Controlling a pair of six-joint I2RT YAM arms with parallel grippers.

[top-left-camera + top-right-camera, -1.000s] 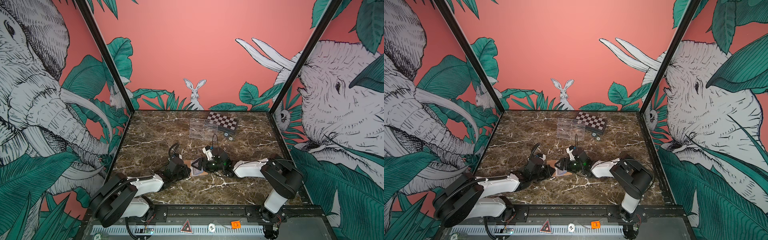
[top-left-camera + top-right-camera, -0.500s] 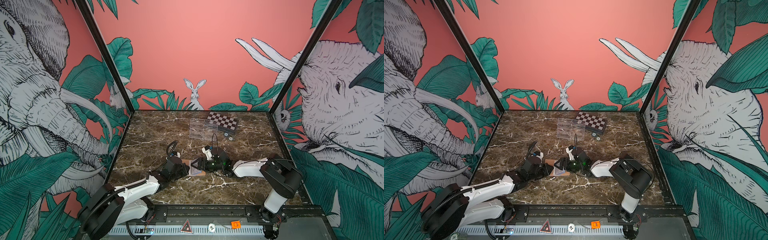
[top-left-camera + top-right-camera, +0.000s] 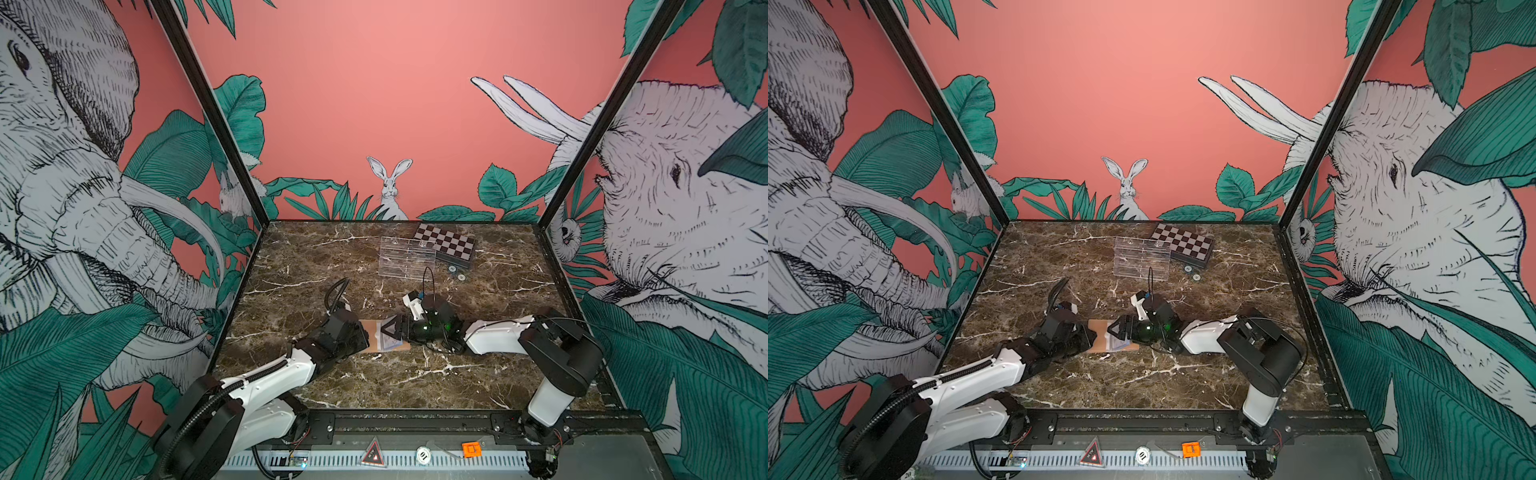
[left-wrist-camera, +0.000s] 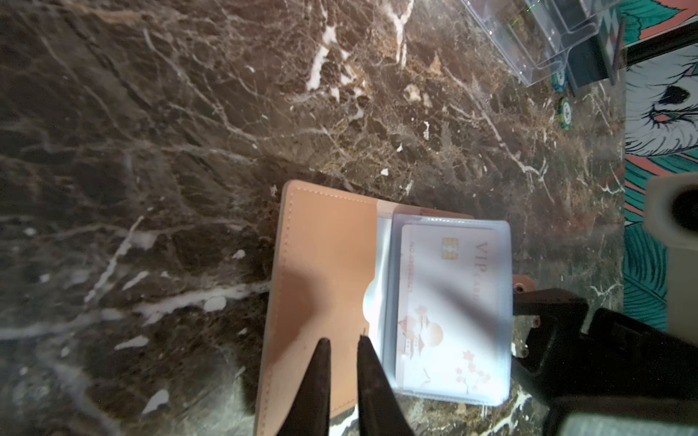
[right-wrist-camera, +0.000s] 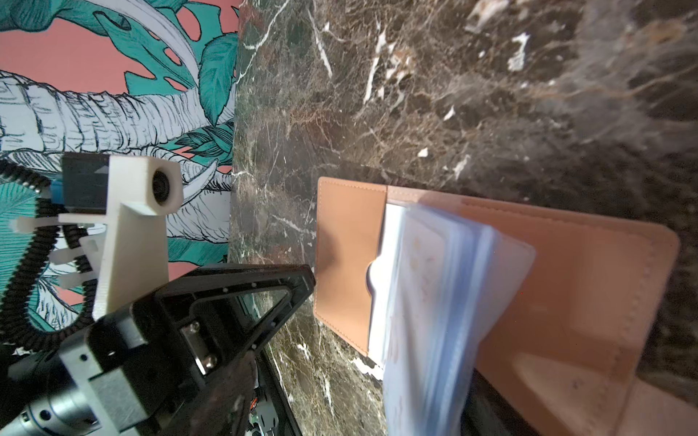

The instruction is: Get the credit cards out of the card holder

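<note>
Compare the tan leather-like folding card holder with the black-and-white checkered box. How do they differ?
The card holder is plain tan; the checkered box has dark and light squares. The card holder lies open, a white card showing in its sleeve; the checkered box looks closed. The card holder sits mid-table; the checkered box stands at the back by the clear acrylic tray. Both rest on the marble table.
</note>
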